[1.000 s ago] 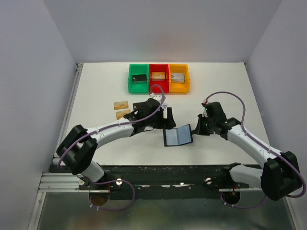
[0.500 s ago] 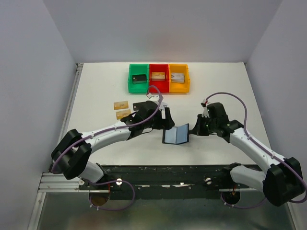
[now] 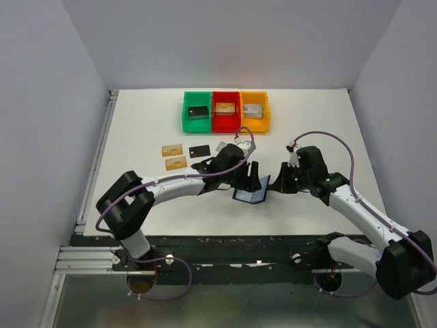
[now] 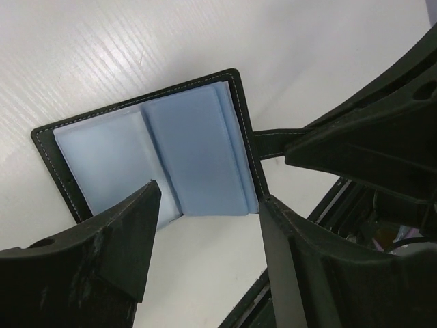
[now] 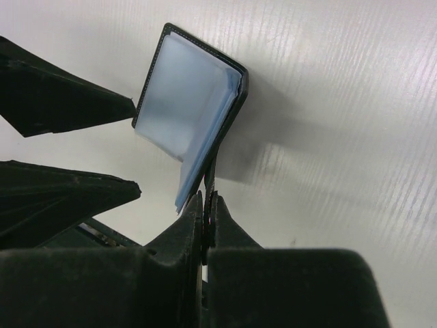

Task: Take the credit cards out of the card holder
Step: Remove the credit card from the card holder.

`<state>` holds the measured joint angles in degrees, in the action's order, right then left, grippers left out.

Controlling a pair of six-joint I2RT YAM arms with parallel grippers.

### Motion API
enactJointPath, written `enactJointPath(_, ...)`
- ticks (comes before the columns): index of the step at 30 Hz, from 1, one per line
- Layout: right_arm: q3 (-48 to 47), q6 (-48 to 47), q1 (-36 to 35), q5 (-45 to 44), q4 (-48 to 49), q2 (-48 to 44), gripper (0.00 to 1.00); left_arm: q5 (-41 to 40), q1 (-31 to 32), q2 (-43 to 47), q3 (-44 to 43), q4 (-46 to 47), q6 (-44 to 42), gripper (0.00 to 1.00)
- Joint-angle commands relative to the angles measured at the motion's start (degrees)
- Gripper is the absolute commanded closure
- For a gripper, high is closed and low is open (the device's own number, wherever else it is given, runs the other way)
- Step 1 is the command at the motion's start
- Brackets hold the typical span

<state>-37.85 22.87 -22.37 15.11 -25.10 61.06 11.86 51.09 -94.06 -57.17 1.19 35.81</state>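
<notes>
Two grippers meet at the card holder, which lies open near the middle of the table. The right gripper is squeezed tight on the strap of its right flap and tips that flap up. The left gripper hangs just over it, fingers wide apart, the holder under the gap.

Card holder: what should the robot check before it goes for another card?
1. Card holder lies open, pockets showing: ok.
2. Right gripper pinches the holder's strap: ok.
3. Left gripper jaws apart over the pockets: ok.
4. A card to grab inside the pockets: cannot tell.
5. Tan cards lie out, away from the holder: ok.
</notes>
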Motion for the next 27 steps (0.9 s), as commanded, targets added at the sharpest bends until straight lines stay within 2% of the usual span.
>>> enactJointPath(1,0.49,-0.81,0.22,1.15,0.93,0.02,1.0,0.36,0.33,-1.65,-2.6,-3.65,-2.41,0.29)
enactJointPath(15,-0.12,0.33,0.22,-3.16,-1.26,3.1,1.0,1.32,1.2,-6.83,-6.99,-6.73,-5.31,0.28)
enactJointPath(27,-0.92,-0.02,0.22,-2.64,-1.44,3.1,1.0,1.33,2.08,-10.17,-10.42,-9.54,-7.16,0.27)
